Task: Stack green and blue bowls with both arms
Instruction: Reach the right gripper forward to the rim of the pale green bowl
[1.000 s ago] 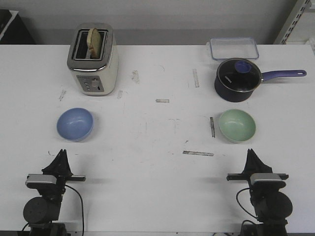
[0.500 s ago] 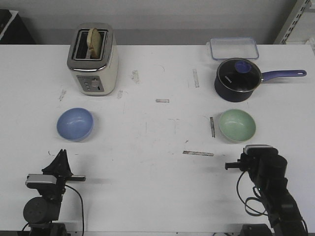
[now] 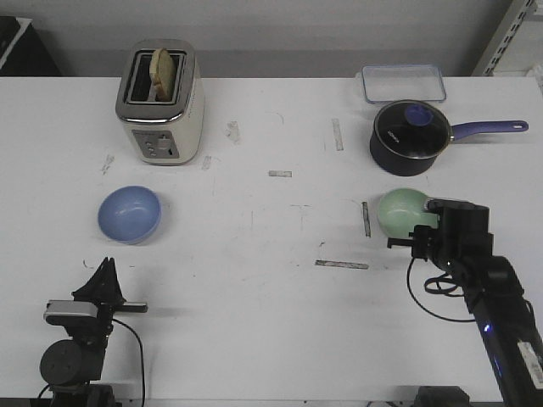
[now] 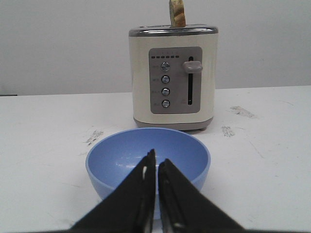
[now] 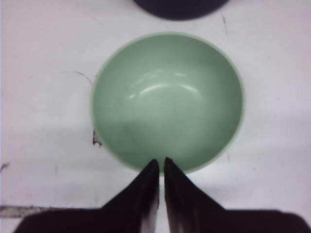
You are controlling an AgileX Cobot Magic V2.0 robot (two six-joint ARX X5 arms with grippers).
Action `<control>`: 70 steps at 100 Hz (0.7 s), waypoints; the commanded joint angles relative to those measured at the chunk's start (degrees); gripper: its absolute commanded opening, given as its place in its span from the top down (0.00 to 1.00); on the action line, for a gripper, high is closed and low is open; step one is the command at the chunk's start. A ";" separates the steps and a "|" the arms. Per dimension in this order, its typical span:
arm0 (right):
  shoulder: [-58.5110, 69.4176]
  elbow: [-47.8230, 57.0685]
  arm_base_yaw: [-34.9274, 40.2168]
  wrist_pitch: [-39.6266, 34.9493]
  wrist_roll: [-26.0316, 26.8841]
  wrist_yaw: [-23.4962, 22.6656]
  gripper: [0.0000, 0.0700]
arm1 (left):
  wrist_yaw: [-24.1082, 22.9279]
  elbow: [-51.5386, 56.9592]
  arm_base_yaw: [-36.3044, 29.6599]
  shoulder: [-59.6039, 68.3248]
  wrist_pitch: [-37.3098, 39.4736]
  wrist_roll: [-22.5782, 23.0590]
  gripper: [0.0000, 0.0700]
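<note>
The near right part of the green bowl is hidden behind the right arm in the front view. Both bowls are seen upright, mouths up, on the worktop: the blue bowl left, the green right. The right claw is held over the green bowl's near rim, fingers nearly together, nothing gripped. The left claw is kept low near the blue bowl, likewise narrow.

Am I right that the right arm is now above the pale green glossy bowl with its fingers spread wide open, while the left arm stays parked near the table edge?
Not quite. The right gripper is above the pale green glossy bowl, but its fingers are closed together, not spread, as the right wrist view shows. The left gripper is indeed parked near the table edge.
</note>
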 commanded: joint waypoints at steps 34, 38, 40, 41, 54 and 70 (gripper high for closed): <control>12.96 14.64 -8.35 -7.37 3.63 -3.74 0.43 | -0.15 -1.22 -0.11 -0.11 0.70 0.15 1.00; 14.05 14.93 -9.35 -7.26 3.65 -4.94 0.37 | -0.15 -1.22 -0.11 -0.11 0.70 0.15 1.00; 14.56 14.95 -9.77 -7.08 3.63 -5.57 0.36 | -0.15 -1.22 -0.11 -0.11 0.70 0.15 1.00; 14.78 14.95 -9.97 -7.04 3.63 -5.84 0.36 | -0.15 -1.22 -0.11 -0.11 0.70 0.15 1.00; 18.34 14.95 -11.06 -5.90 3.28 -6.78 0.36 | -0.15 -1.22 -0.11 -0.11 0.70 0.15 1.00; 23.41 14.93 -11.78 -3.54 2.93 -6.82 0.36 | -0.15 -1.22 -0.11 -0.11 0.70 0.15 1.00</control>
